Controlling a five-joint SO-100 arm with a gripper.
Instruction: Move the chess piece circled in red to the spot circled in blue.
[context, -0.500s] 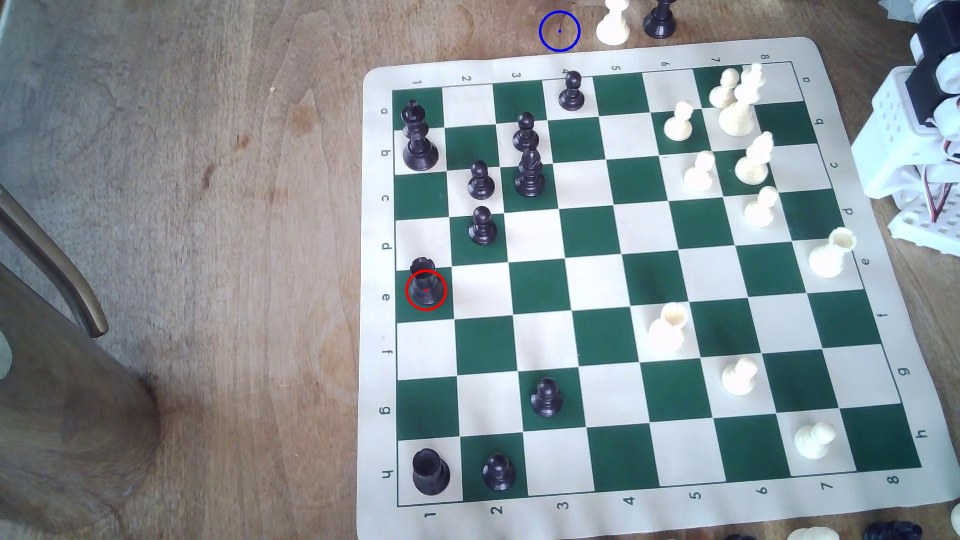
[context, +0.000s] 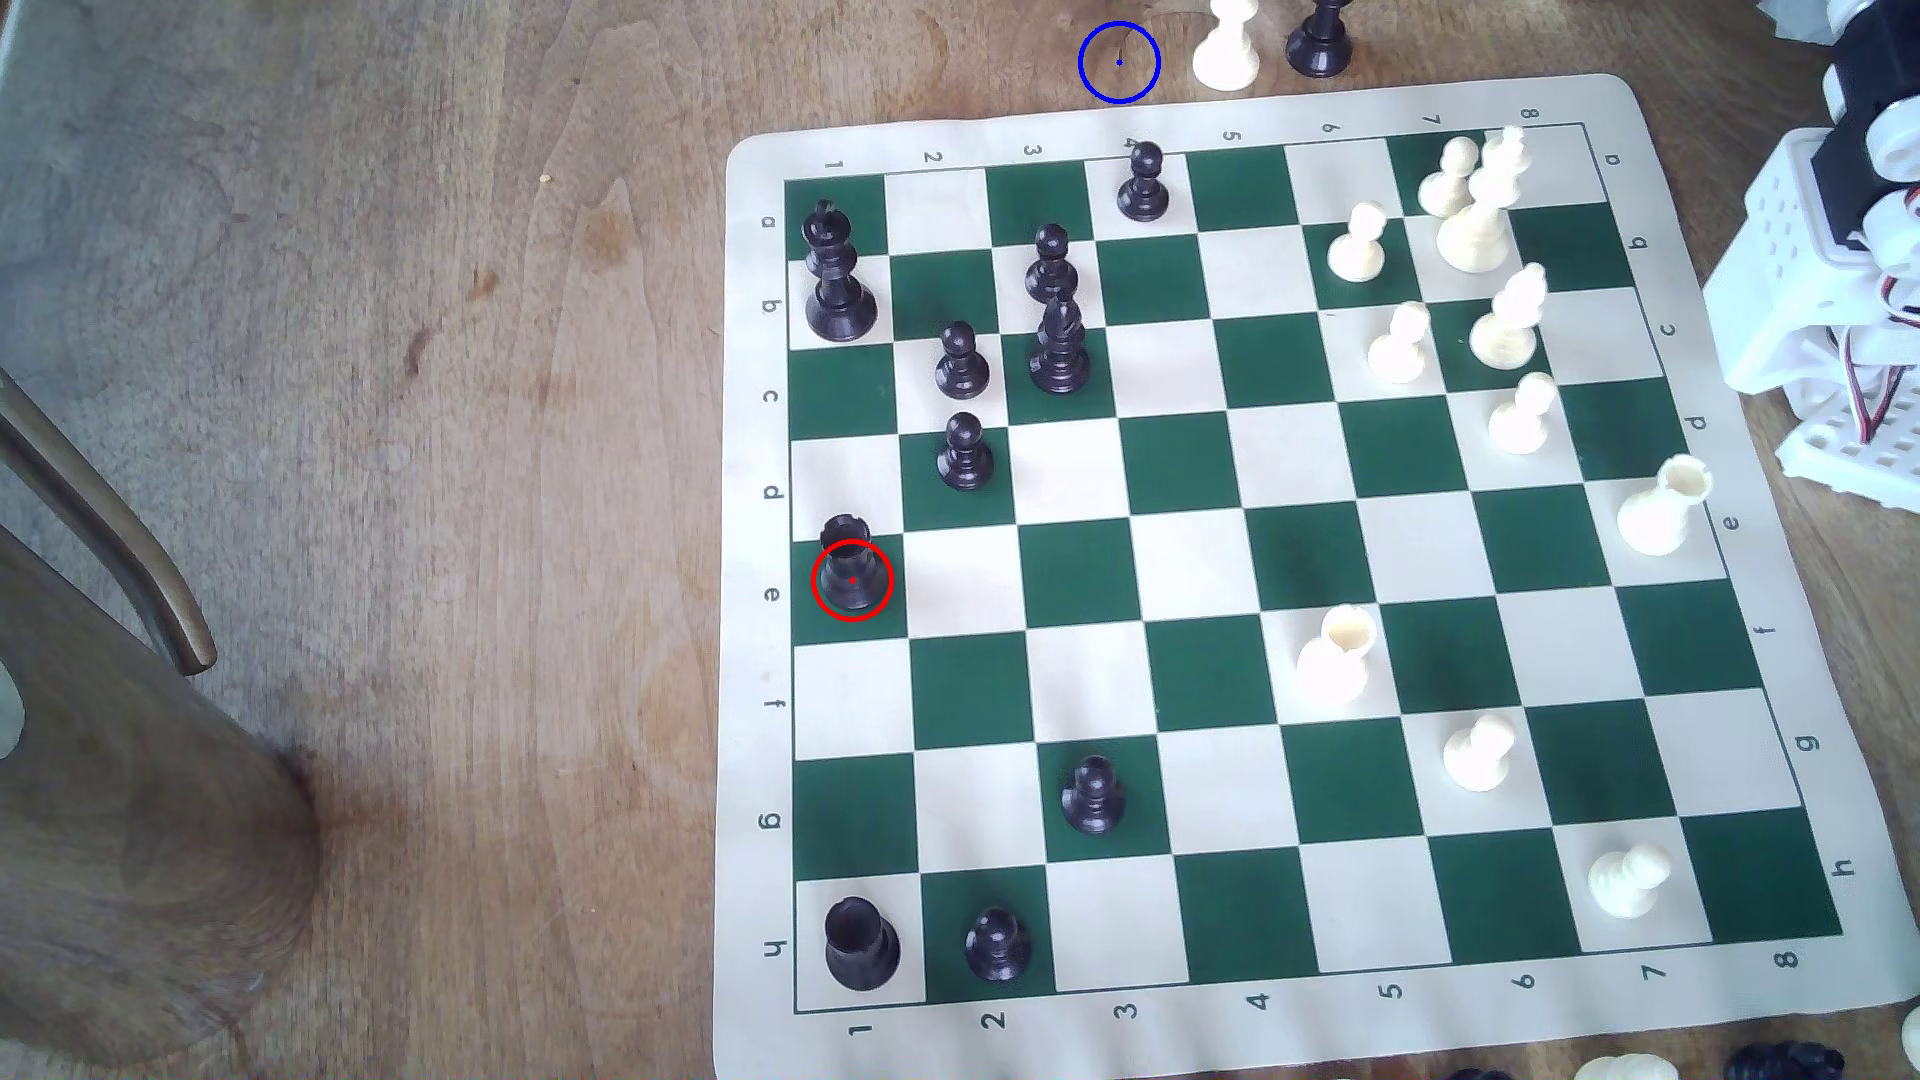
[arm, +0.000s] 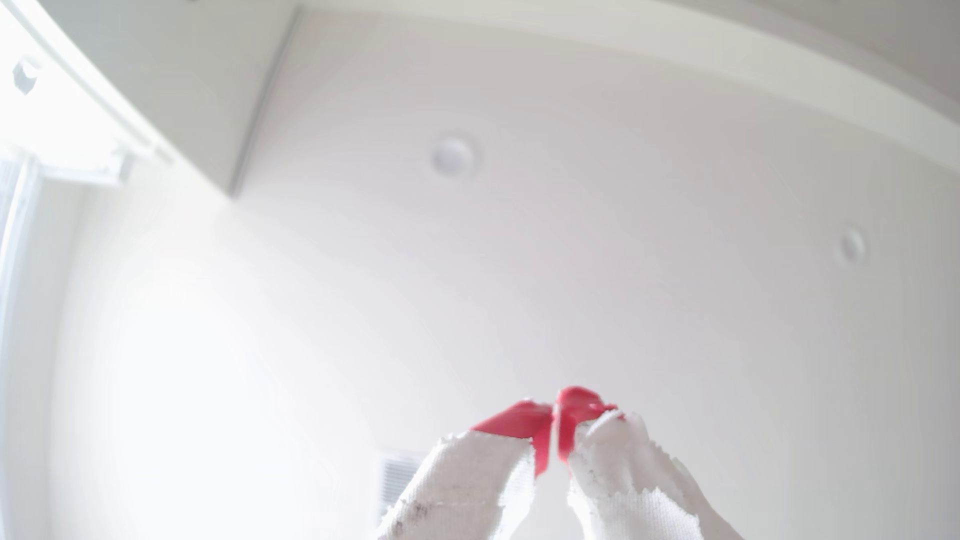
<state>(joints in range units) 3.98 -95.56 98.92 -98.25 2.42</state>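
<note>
Pointing at a white ceiling (arm: 571, 233), the claw (arm: 555, 415) is closed and empty; the brown wooden worktop (context: 416, 415) carries a green-and-cream chess mat (context: 1174, 1038).

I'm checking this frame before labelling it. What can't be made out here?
- Exterior view: the arm is cut off by the right edge, so its reach toward the black rook is unclear.
- Exterior view: two pieces beside the blue ring are cropped by the top edge.
- Wrist view: the hand faces the ceiling.

We see a black plastic rook with a notched top (context: 850, 566) upright on green square e1, ringed red. A thin blue ring on bare brown wood (context: 1119, 62) lies beyond the board's far edge.
</note>
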